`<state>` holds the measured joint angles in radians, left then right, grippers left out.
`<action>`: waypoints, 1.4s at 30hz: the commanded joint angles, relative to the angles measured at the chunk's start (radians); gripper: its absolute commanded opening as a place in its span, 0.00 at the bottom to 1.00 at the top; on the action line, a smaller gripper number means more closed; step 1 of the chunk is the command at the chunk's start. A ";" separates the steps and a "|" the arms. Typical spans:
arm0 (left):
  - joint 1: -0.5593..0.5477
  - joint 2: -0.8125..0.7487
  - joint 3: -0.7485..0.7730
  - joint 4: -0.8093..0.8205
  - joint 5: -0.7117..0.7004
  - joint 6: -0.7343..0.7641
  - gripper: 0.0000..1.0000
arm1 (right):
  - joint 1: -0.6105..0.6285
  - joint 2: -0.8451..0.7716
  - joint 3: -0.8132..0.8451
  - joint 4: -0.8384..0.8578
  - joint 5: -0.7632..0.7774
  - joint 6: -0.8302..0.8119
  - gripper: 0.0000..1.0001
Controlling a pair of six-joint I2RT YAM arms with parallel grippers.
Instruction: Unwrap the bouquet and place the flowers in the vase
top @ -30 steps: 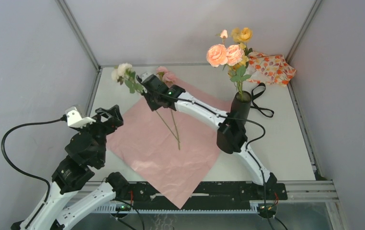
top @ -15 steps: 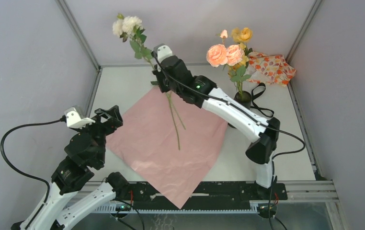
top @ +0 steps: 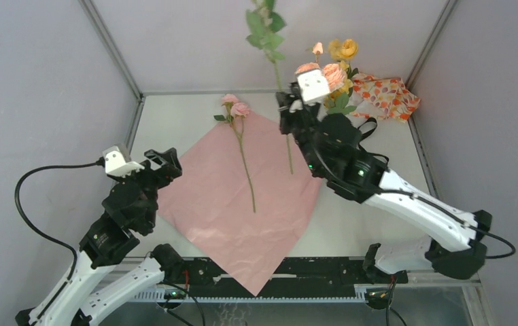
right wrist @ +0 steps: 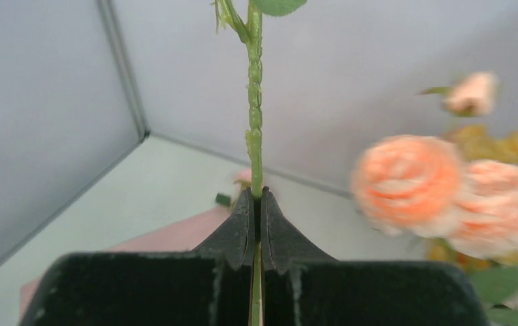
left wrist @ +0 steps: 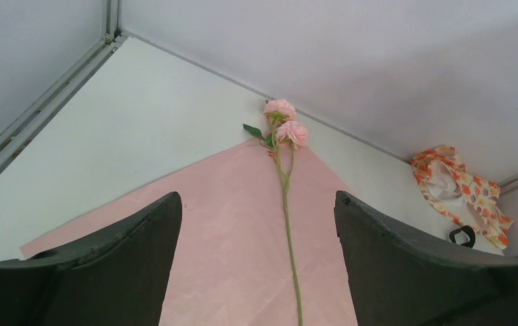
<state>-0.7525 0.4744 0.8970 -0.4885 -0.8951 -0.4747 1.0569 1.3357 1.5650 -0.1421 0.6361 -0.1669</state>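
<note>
Left end effector (top: 166, 163) hangs wide open and empty at the near left. On the pink paper (top: 236, 224) a pink rose spray (top: 241, 146) lies flat, blooms at the far end. Right end effector (right wrist: 256, 204) is pinched shut on a green stem (right wrist: 254, 102), held upright with its bloom out of frame, just beside the standing peach and yellow flowers (top: 331, 71). The vase is hidden behind the arm. Stems look light, thin, springy and top-heavy, so likely to swivel; grip mid-stem below the leaves.

One rose stem (top: 245, 159) lies on the wrapping paper (top: 229, 224) mid-worktop (top: 175, 115), with the cloth bundle (top: 385, 95) in the far right corner.
</note>
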 commanded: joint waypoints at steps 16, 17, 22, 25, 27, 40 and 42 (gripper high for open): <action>0.000 0.119 -0.013 0.092 0.116 -0.068 0.86 | -0.275 -0.397 -0.298 0.270 0.226 -0.047 0.00; 0.000 0.121 -0.015 0.093 0.117 -0.068 0.87 | -0.294 -0.397 -0.307 0.280 0.225 -0.052 0.00; 0.000 0.127 -0.020 0.099 0.128 -0.078 0.86 | -0.404 -0.370 -0.395 0.416 0.205 -0.086 0.00; 0.000 0.127 -0.021 0.099 0.132 -0.077 0.86 | -0.449 -0.335 -0.442 0.541 0.190 -0.133 0.00; 0.001 0.123 -0.024 0.099 0.125 -0.076 0.87 | -0.468 -0.305 -0.444 0.590 0.188 -0.165 0.00; 0.001 0.161 -0.029 0.114 0.122 -0.077 0.86 | -0.500 -0.282 -0.580 0.896 0.125 -0.305 0.00; 0.001 0.167 -0.027 0.116 0.126 -0.077 0.87 | -0.514 -0.278 -0.582 0.891 0.118 -0.291 0.00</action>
<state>-0.7525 0.6296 0.8768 -0.4210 -0.7788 -0.5358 0.5671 1.0775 0.9913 0.6422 0.7959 -0.4442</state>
